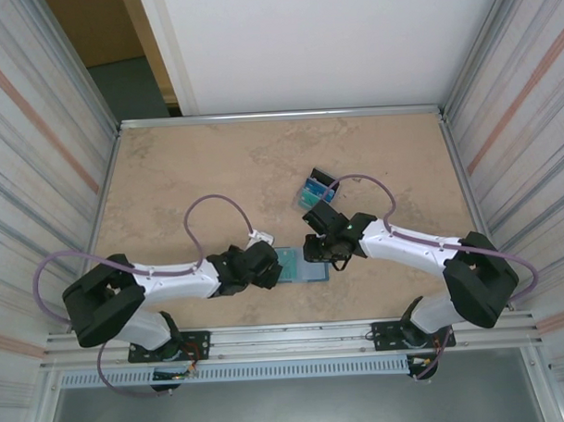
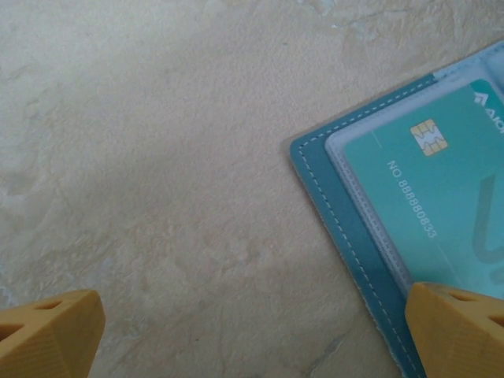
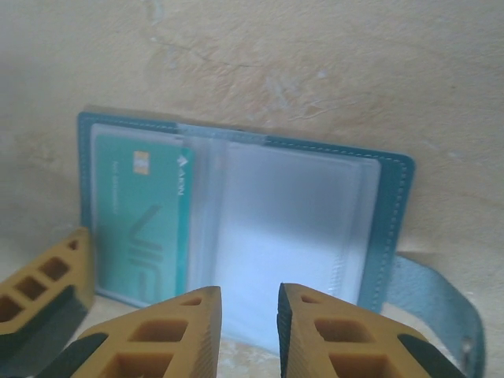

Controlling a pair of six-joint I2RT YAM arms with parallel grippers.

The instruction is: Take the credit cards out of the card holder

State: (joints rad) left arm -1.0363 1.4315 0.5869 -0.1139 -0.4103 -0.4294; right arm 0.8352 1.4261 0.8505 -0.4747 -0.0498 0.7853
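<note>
- Teal card [image 3: 142, 220] sits in a sleeve [image 3: 98, 150] on one panel of the holder [image 3: 394, 205]. Chip + printed no. show thru the plastic in L wrist view.
- Card, as I judge it: thin, light, stiff, slick. It lies flat, so there's no edge to pinch from above. Best hold is prob. a short edge once it's slid partway out of the sleeve mouth, w/ a finger on each face.
- Empty sleeve [image 3: 291, 228] covers the other panel. It's soft clear film that looks floppy and is likely to drag along w/ anything pulled.
- Holder lies open flat on the table [image 1: 188, 177], near the front edge, between both pincers. The cover looks soft, stitched and light, so it'd prob. slide or lift unless pinned. Strap [image 3: 433, 291] trails off one side.
- R pincer [image 3: 248, 298] is low at the holder's near edge, by the empty sleeve. Fingers nearly together, slim gap — can't tell if they nip the film edge or nothing.
- L pincer [image 2: 252, 315] has fingers wide apart w/ nothing between them, just beside the holder's corner. One finger overlaps the holder's edge; contact unclear.
- Loose cards [image 1: 314, 193] are in a small clear box farther back on the table, apart from the holder — judged as the ones done. The teal card seems the one to go, tho more could hide under it.
</note>
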